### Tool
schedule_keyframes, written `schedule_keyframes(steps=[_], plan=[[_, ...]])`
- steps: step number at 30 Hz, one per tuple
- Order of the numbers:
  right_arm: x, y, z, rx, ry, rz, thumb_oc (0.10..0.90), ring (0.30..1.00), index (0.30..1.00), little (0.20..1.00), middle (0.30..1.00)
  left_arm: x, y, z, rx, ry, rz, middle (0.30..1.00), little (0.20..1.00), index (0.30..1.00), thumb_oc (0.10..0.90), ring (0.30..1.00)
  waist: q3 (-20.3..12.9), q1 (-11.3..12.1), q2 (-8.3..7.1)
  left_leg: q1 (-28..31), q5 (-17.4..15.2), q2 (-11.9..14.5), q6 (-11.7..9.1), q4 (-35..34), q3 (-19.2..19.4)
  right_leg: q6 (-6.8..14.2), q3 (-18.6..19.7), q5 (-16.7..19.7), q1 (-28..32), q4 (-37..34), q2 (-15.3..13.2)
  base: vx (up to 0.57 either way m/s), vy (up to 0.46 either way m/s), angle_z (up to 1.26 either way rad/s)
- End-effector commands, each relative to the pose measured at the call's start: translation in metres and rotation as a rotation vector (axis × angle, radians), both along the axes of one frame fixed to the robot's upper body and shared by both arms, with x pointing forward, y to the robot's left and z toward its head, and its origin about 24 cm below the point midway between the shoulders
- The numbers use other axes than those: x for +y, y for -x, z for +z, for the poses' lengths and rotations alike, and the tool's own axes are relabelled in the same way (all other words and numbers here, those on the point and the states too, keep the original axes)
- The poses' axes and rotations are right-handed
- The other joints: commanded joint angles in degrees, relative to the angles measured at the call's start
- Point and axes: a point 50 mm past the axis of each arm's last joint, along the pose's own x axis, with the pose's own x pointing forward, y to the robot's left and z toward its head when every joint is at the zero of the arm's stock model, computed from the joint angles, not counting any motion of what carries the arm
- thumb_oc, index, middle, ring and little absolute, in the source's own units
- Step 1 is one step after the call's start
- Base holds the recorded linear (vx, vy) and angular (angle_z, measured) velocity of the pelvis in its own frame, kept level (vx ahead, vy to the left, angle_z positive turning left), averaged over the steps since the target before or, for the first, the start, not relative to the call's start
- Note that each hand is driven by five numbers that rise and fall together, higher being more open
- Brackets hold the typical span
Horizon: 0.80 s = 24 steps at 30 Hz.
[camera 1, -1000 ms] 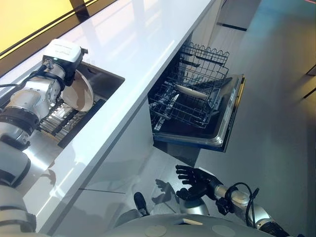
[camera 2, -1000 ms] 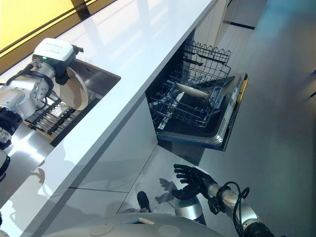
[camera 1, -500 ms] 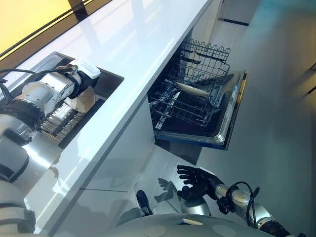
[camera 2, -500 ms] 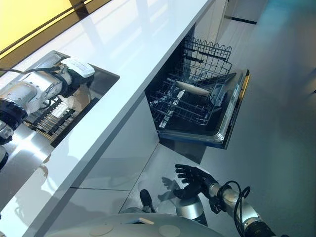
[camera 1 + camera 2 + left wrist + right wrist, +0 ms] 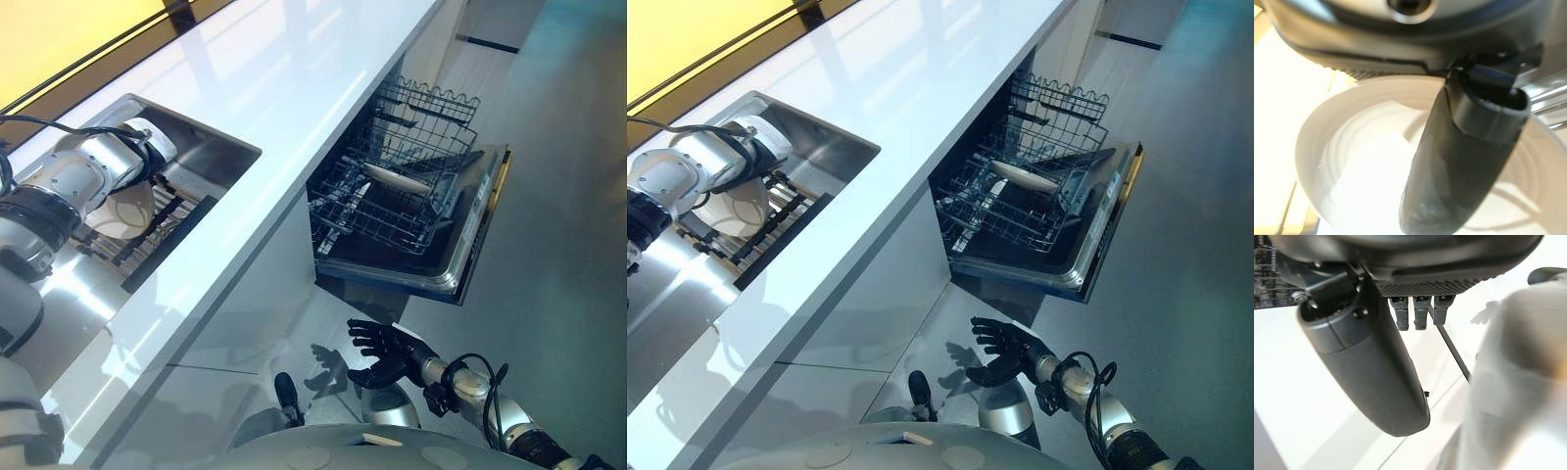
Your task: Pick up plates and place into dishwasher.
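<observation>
We see the left hand (image 5: 1459,161) down in the sink (image 5: 211,157), at a cream plate (image 5: 127,211) that leans among the bars of a dark rack (image 5: 162,230) in the basin. In the left wrist view the thumb lies across the plate's face, and the plate (image 5: 1366,166) sits right under the palm; the fingers are closed on its rim. The white counter (image 5: 294,108) runs along beside the sink. Below the counter's edge the dishwasher (image 5: 460,264) stands open, its door folded down and its wire basket (image 5: 392,201) pulled out over it. Another plate (image 5: 397,179) lies tilted in that basket, resting on the tines. The right hand (image 5: 387,352) hangs low over the grey floor (image 5: 568,225) in front of the dishwasher, well apart from it, palm turned inward, with its fingers spread and only loosely bent, holding nothing. In the right wrist view its thumb (image 5: 1366,362) stands clear of the short fingertips beside it.
</observation>
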Motion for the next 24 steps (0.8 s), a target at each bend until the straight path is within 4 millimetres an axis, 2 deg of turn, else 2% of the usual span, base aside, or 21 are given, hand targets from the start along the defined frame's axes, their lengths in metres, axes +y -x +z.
schedule_keyframes(steps=[1, 7, 11, 14, 18, 21, 24], plan=[[0.017, -0.026, 0.04, -0.251, -0.145, -0.029, 0.8, 0.9, 0.9, 0.9, 0.9, 0.018, 0.003, 0.105, -0.488, -0.052, -0.009, 0.3, 0.2, 0.3, 0.1, 0.3, -5.4, 0.9, 1.51, 4.4, -15.8, -5.9, 3.3, 5.4, -0.2, 3.0, 0.2, 10.2, -10.6, -2.3, 4.6, -0.05, -0.031, 0.18], [0.017, -0.05, 0.075, -0.454, -0.203, -0.131, 0.8, 0.9, 0.9, 0.9, 0.9, 0.012, 0.016, 0.13, -0.76, 0.147, -0.194, 0.3, 0.2, 0.3, 0.1, 0.3, -6.6, 2.7, 1.73, 4.2, -15.1, -5.3, 2.9, 4.5, -1.1, 1.7, -0.5, 8.6, -7.9, -3.8, 5.3, -0.05, -0.028, 0.16], [0.016, -0.068, 0.113, -0.672, -0.222, -0.258, 0.8, 0.9, 0.9, 0.9, 0.9, 0.008, 0.028, 0.134, -0.896, 0.385, -0.301, 0.3, 0.2, 0.3, 0.1, 0.3, -7.3, 4.5, 1.7, 4.1, -14.6, -4.7, 2.7, 3.9, -2.0, 0.7, -1.3, 7.3, -6.0, -4.5, 5.6, -0.05, -0.026, 0.21], [0.005, -0.079, 0.158, -0.963, -0.126, -0.372, 0.8, 0.9, 0.9, 0.9, 0.9, 0.004, 0.042, 0.133, -0.997, 0.63, -0.378, 0.3, 0.2, 0.3, 0.1, 0.3, -7.7, 6.2, 1.65, 4.1, -14.2, -4.2, 2.7, 3.4, -2.9, 0.0, -2.1, 6.1, -4.6, -4.7, 5.9, -0.05, -0.02, 0.2], [-0.01, -0.083, 0.217, -1.31, 0.038, -0.45, 0.8, 0.9, 0.9, 0.9, 0.9, 0.001, 0.059, 0.126, -1.083, 0.824, -0.463, 0.3, 0.2, 0.3, 0.1, 0.3, -8.1, 8.0, 1.69, 4.2, -13.8, -3.8, 2.6, 2.9, -4.0, -0.6, -3.0, 4.8, -3.4, -4.3, 6.1, -0.05, -0.009, 0.15], [-0.014, -0.082, 0.252, -1.522, 0.126, -0.43, 0.8, 0.9, 0.9, 0.9, 0.9, -0.004, 0.07, 0.122, -1.117, 0.942, -0.524, 0.3, 0.2, 0.3, 0.1, 0.3, -8.3, 9.4, 1.58, 4.3, -13.5, -3.6, 2.5, 2.7, -4.8, -0.9, -3.7, 4.2, -2.6, -4.2, 6.1, -0.03, -0.006, 0.15], [-0.01, -0.082, 0.278, -1.649, 0.106, -0.384, 0.8, 0.9, 0.9, 0.9, 0.9, -0.01, 0.081, 0.119, -1.124, 1.043, -0.59, 0.3, 0.2, 0.3, 0.1, 0.3, -8.6, 10.9, 1.31, 4.3, -13.2, -3.4, 2.3, 2.7, -5.5, -1.4, -4.6, 3.3, -1.8, -3.7, 6.1, -0.02, 0.001, 0.24]])
